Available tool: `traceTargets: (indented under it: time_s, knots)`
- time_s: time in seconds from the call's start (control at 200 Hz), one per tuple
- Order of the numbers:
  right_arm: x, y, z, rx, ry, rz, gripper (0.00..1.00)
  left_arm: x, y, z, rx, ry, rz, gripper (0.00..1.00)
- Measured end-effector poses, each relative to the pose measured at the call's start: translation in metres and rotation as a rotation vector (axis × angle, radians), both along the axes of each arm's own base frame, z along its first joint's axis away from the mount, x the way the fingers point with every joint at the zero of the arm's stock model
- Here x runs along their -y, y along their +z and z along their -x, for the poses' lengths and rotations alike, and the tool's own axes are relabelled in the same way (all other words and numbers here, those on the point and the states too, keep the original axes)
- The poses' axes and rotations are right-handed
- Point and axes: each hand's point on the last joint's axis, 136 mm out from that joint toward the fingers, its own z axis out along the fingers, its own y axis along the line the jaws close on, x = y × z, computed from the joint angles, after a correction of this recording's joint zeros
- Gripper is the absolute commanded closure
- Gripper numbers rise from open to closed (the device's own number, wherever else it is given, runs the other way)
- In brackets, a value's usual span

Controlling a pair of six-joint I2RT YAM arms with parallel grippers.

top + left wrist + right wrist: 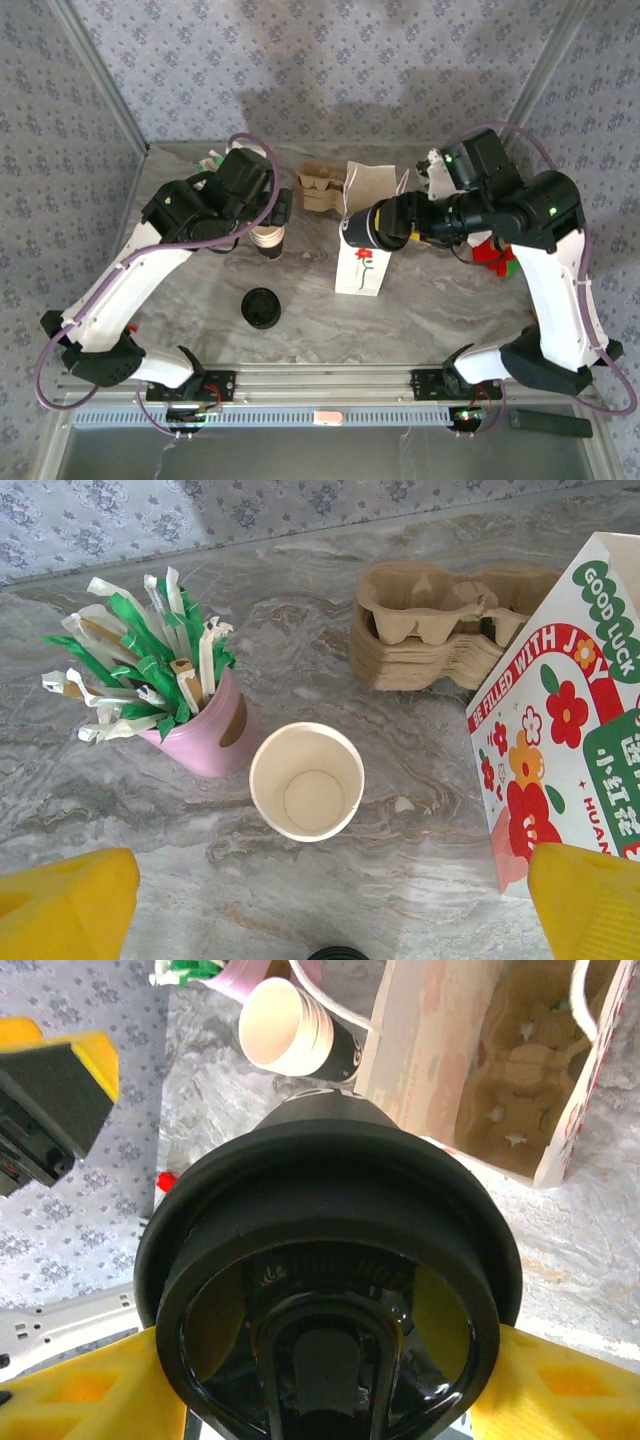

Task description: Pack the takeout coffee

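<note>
Top external shows the marbled table (450, 310) with both arms reaching toward its far half; the left arm bends in from the left, the right arm from the right. Largest of the loose things is the paper bag (358, 272), standing upright near the middle with its mouth open and a red flower on its near face; the right wrist view looks into that mouth, where a cardboard cup carrier (515, 1070) lies inside. Behind the bag, toward the back wall, sits a stack of cardboard carriers (440, 630). Left of the bag stands the stack of lidless cups (306, 780), upright, just beside a pink holder (200, 735) full of green and white wrapped sticks.

The right gripper (325, 1390) is clamped on the takeout coffee (358, 230); its yellow fingers (90, 1395) press on either side of the cup, whose black lid faces the wrist camera; the cup hangs at the open top of the bag, and whether it touches the rim I cannot tell.

The left gripper (330, 900) hovers over the lidless cups with its jaws spread wide apart, holding nothing.

Smallest, a low pile of black lids (261, 308) rests on the table nearer the arm bases, apart from the bag.
</note>
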Motion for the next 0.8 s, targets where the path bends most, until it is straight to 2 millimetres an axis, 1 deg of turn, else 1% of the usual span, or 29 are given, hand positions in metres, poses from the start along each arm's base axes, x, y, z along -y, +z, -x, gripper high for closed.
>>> traceTargets:
  time_s: [0.195,0.36,0.615,0.7,0.8]
  knots:
    - [0.010,-0.001,-0.012,0.013,-0.033,0.009,0.35,0.000,0.000,0.000,0.002,0.002,-0.001,0.00]
    - [0.016,-0.008,-0.028,0.006,-0.062,0.043,0.35,0.000,-0.002,0.000,-0.001,0.002,-0.005,0.00]
    - [0.018,-0.023,-0.056,-0.006,-0.109,0.127,0.35,-0.001,-0.015,-0.001,-0.012,0.004,-0.022,0.00]
    - [0.017,-0.028,-0.062,-0.010,-0.117,0.152,0.36,-0.002,-0.019,0.000,-0.014,0.003,-0.024,0.00]
    - [0.011,-0.033,-0.066,-0.014,-0.109,0.178,0.36,-0.003,-0.022,0.002,-0.011,0.001,-0.024,0.00]
